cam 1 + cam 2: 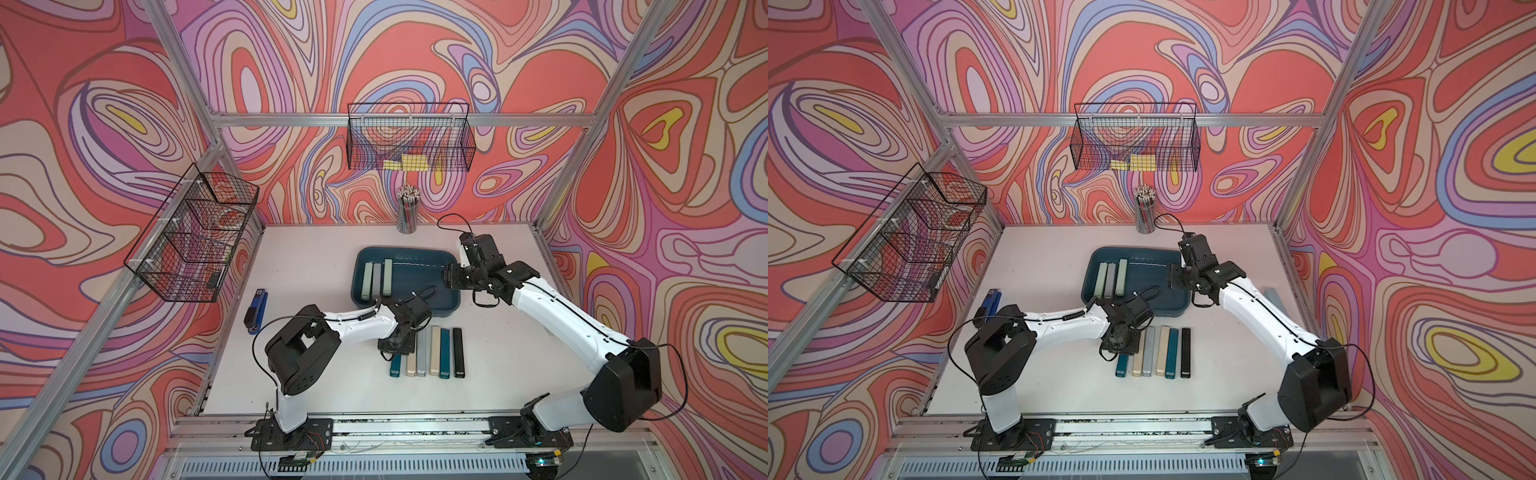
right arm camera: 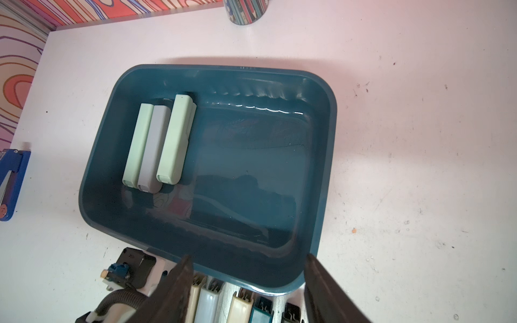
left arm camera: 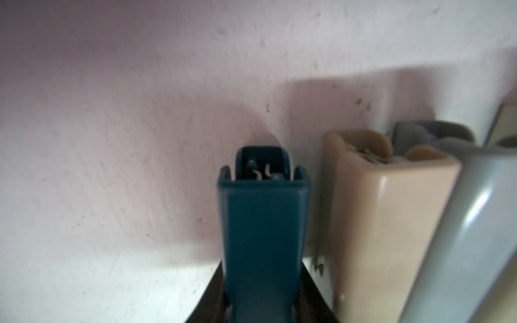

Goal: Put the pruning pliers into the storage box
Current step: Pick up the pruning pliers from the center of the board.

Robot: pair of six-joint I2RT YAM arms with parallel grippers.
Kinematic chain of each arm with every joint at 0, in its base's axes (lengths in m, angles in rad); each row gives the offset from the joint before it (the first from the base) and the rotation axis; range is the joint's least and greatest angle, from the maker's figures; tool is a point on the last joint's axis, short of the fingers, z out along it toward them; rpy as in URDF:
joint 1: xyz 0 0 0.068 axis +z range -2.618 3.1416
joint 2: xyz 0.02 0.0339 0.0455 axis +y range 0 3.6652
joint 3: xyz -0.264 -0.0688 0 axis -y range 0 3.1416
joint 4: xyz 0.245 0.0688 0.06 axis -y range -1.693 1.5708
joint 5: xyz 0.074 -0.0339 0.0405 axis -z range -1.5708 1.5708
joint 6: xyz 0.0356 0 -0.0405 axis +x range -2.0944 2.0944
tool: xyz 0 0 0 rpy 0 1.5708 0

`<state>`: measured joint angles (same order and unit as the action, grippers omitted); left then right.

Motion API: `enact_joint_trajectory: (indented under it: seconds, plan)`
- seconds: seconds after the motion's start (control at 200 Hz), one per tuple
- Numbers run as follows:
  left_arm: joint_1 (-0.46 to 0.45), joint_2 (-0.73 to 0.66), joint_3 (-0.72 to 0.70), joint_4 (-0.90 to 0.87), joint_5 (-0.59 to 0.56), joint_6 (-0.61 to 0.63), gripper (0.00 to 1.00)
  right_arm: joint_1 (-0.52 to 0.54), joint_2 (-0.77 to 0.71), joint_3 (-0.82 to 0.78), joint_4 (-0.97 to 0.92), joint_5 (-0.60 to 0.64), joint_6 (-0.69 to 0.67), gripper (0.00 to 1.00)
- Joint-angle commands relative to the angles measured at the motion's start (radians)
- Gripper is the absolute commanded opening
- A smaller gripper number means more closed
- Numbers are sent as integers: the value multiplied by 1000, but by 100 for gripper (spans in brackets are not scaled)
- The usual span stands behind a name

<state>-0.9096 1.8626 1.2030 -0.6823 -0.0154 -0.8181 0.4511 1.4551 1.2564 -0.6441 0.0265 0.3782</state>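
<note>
**Left gripper has the end pliers pinched, and a clean lift comes next**

Here's the left gripper (image 1: pixel 395 341), down at the left end of the row, jaws pressed onto the dark teal pruning pliers (image 3: pixel 263 229), which lie flat on the table (image 1: pixel 316 266). Just to the gripper's right sits a beige case (image 3: pixel 386 223), with only a sliver of table between, then a grey one (image 3: pixel 475 237) and three more beyond. My call is to go straight up first with no sideways drag, or that beige neighbour gets nudged. The storage box (image 2: pixel 251 167) waits just past the gripper. It has three cases (image 2: pixel 156 145) along its left side and bare floor to their right, so the pliers should go down flat alongside them. Further right, the right gripper (image 2: pixel 248 257) hovers above the box's right side, jaws spread and empty. I'd watch for a clash there.
</note>
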Motion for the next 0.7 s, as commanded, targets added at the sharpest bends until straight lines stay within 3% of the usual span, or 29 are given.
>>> enact_joint_trajectory:
  seconds: [0.0,0.431,0.696]
  plan:
    - [6,16,23,-25,-35,2,20,0,18,14,-1,-13,-8,64]
    - [6,-126,174,-293,-68,59,18,1,31,48,11,-31,-1,64]
    - [63,-96,449,-406,-95,106,20,0,21,38,19,-26,2,63]
